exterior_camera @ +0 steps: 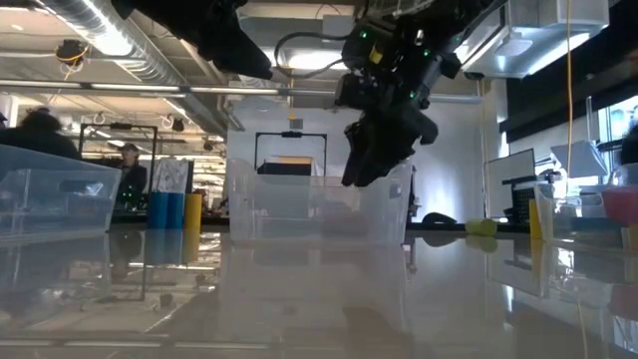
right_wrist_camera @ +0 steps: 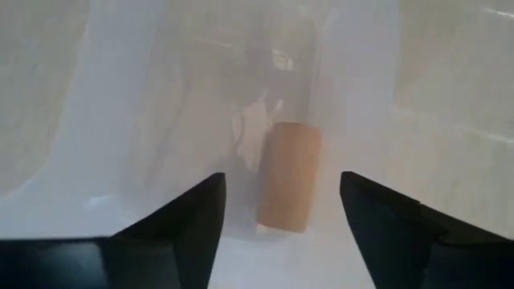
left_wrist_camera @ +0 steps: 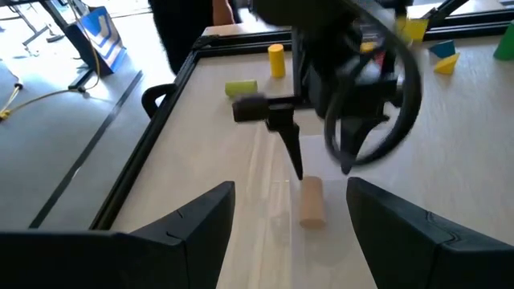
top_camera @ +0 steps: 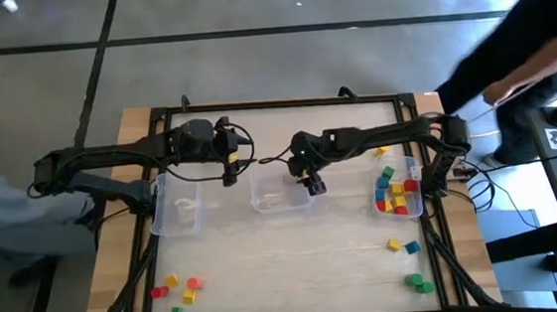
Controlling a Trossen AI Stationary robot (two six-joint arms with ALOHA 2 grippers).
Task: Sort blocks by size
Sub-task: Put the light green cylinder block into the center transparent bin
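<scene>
So the right gripper (top_camera: 313, 185) is hanging over the right end of the middle clear bin (top_camera: 280, 194), fingers spread and pinching nothing. Straight below it, lying on its side on the bin floor, is a tan cylinder (right_wrist_camera: 289, 177); in the right wrist view it sits between the two dark fingertips but isn't touching either one. The left wrist view catches the same tan piece, just under the right claw's tips.

Off to that claw's right is another clear bin (top_camera: 401, 194) by the table's right edge, and it's got a pile of blocks (top_camera: 397, 191) in it: red, yellow, green, a bit of blue. A yellow piece (top_camera: 382, 151) lies on the table just behind that bin.

The left gripper (top_camera: 229, 165) is parked over the gap between the left clear bin (top_camera: 176, 206) and the middle one, fingers spread wide too, empty. The left bin seems to have something pale in it, but I can't tell what.

Loose blocks are scattered nearer the front edge: a red, yellow, orange and green bunch (top_camera: 177, 290) front-left, and yellow, blue and green ones (top_camera: 407, 263) front-right.
</scene>
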